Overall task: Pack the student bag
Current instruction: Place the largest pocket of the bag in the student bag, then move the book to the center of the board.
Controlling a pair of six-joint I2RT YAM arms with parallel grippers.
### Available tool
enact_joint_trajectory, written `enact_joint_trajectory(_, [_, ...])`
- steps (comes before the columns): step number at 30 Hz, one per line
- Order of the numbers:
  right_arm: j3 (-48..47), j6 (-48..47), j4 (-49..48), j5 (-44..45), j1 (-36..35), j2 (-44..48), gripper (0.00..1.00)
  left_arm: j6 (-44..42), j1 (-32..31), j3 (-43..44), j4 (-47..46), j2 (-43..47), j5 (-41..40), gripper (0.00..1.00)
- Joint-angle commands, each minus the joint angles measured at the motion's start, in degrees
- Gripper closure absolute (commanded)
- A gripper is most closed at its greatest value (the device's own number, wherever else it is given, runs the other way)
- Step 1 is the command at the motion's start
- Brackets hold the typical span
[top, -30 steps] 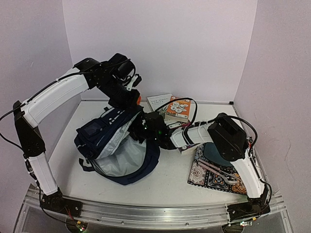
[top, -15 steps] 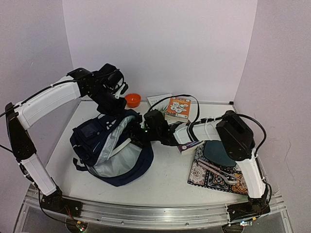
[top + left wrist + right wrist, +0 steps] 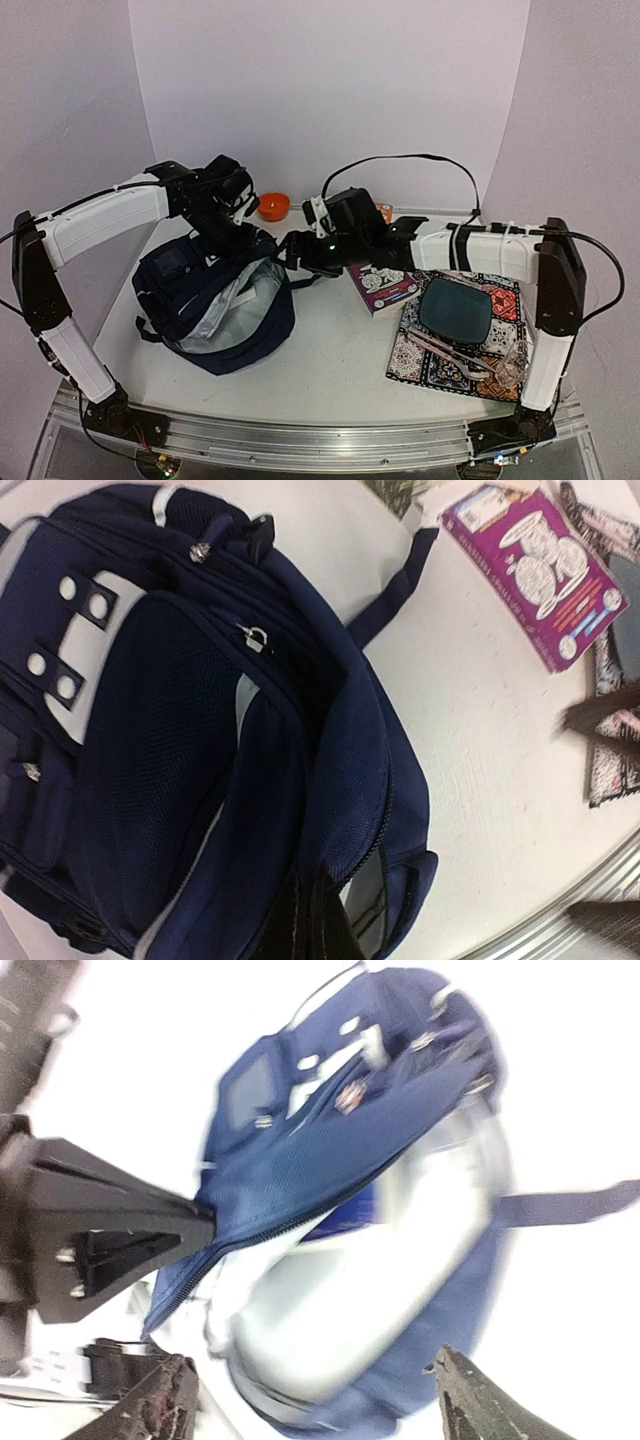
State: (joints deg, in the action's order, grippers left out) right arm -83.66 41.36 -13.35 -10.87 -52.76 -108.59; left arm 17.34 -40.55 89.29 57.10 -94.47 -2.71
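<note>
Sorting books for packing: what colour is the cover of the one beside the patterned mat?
Purple book, white round pictures; clearest in the left wrist view.

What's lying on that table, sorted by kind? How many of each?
Backpack: 1
Purple book: 1
Orange bowl: 1
Patterned mat: 1
Dark plate: 1
Utensils: 2, as far as I can tell
Total: 7 that I can make out
</note>
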Motion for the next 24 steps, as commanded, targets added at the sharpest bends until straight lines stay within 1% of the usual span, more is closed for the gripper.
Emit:
enact_joint_trajectory(1, [0.1, -12.3, 15.3, 9.8, 4.8, 4.8, 0.14, -0.2, 0.9, -4.2, -0.6, 3.1, -1.2, 0.96])
enact_joint_trajectory(4, [-0.1, -15.9, 20.4, 13.3, 8.3, 5.6, 0.12, 1.0, 0.9, -6.6, -2.6, 3.8, 0.2, 0.91])
enact_joint_trajectory(8, [0.2, -19.6, 23.0, 16.5, 13.1, 5.6, 0.10, 3.3, 0.9, -8.6, -5.5, 5.6, 1.4, 0.74])
enact_joint_trajectory(10, [0.8, -20.5, 23.2, 17.7, 15.6, 5.6, 0.10, 4.4, 0.9, -9.3, -6.9, 6.8, 1.6, 0.63])
enact_joint_trajectory(15, [-0.4, -23.4, 23.3, 17.8, 20.6, 2.9, 0.10, 7.2, 1.0, -10.3, -11.6, 10.2, 0.3, 0.41])
enact_joint_trajectory(21, [-4.2, -26.3, 23.3, 15.7, 24.6, -3.5, 0.10, 11.0, 2.2, -12.8, -17.3, 15.2, -2.7, 0.04])
enact_joint_trajectory(22, [-4.9, -26.7, 23.2, 15.0, 24.9, -4.6, 0.11, 12.2, 2.2, -13.3, -18.1, 15.9, -4.0, 0.01])
enact_joint_trajectory(24, [-6.2, -27.4, 23.2, 13.8, 25.1, -6.8, 0.12, 13.2, 2.3, -14.6, -19.4, 16.7, -4.7, 0.00])
